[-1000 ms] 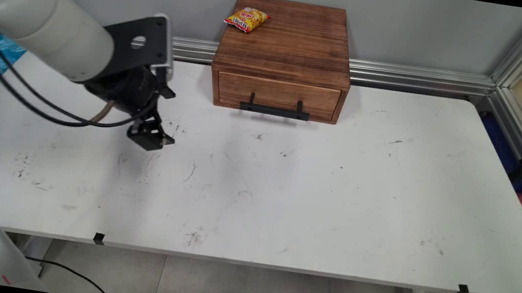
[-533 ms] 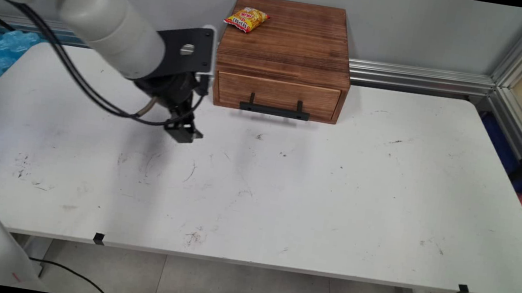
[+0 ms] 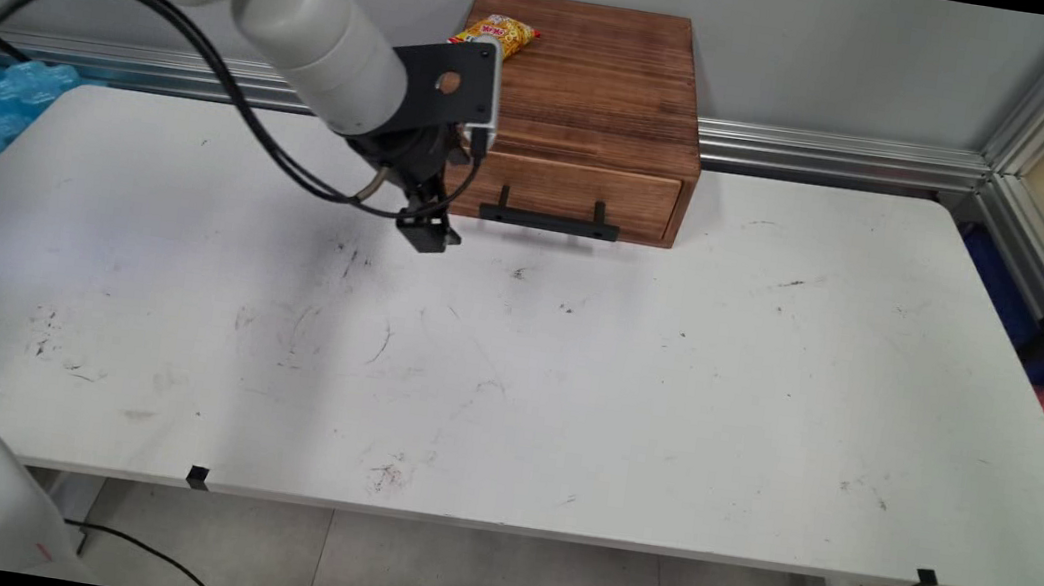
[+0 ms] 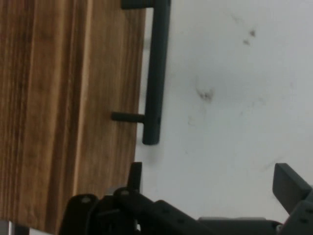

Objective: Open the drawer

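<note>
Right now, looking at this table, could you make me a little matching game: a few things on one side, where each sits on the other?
Things:
1. snack bag
2. handle
3. end effector
4. wooden box

Places:
A. on the drawer front
B. against the wall, at the table's far edge
C. on the box's top, back left corner
D. above the table, by the box's front left corner

Pairs: 1-C, 2-A, 3-D, 4-B

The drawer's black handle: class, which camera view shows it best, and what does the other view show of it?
The hand view shows the handle best: its bar stands out large against the white table, its posts against the wooden drawer front. The main view shows the whole handle, but small, with the pincer just to its left.
</note>
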